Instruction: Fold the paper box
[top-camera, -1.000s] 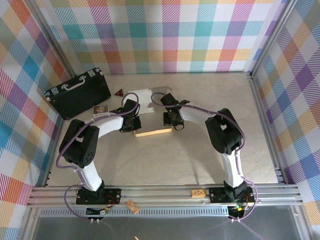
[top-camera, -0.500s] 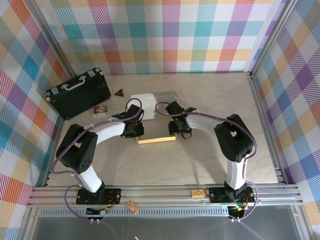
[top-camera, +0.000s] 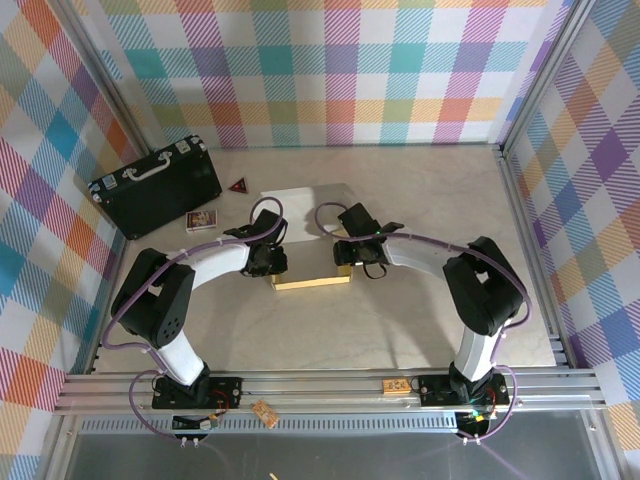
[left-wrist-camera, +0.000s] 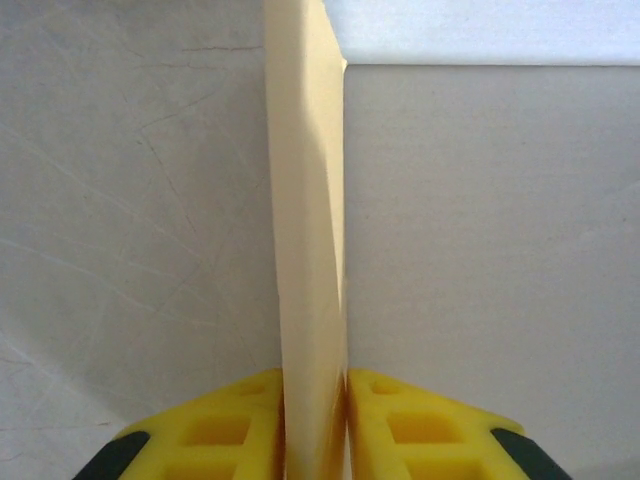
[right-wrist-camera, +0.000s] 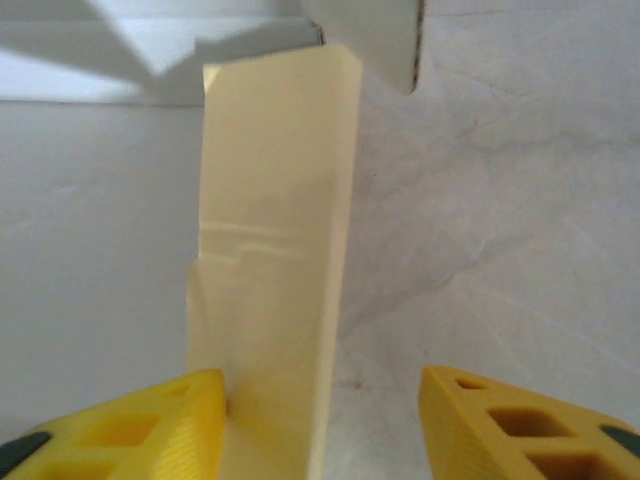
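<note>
The paper box (top-camera: 312, 281) sits mid-table, its tan front wall facing the arms and a white flap (top-camera: 310, 194) lying behind it. My left gripper (top-camera: 271, 262) is at the box's left end. In the left wrist view my left gripper (left-wrist-camera: 315, 385) is shut on the upright tan side wall (left-wrist-camera: 305, 200), both yellow pads against it. My right gripper (top-camera: 350, 258) is at the right end. In the right wrist view my right gripper (right-wrist-camera: 322, 380) stands open: one finger (right-wrist-camera: 190, 410) touches the tan wall (right-wrist-camera: 275, 200), the other (right-wrist-camera: 480, 410) is apart over the table.
A black hard case (top-camera: 157, 185) with a silver handle lies at the back left. Beside it are a small card box (top-camera: 201, 221) and a red triangle (top-camera: 238, 185). Small wooden pieces (top-camera: 398, 386) rest on the front rail. Plaid walls close in three sides.
Both grippers and the box have shifted toward the near edge. The right gripper has opened off the right wall. The rear flap now lies flatter.
</note>
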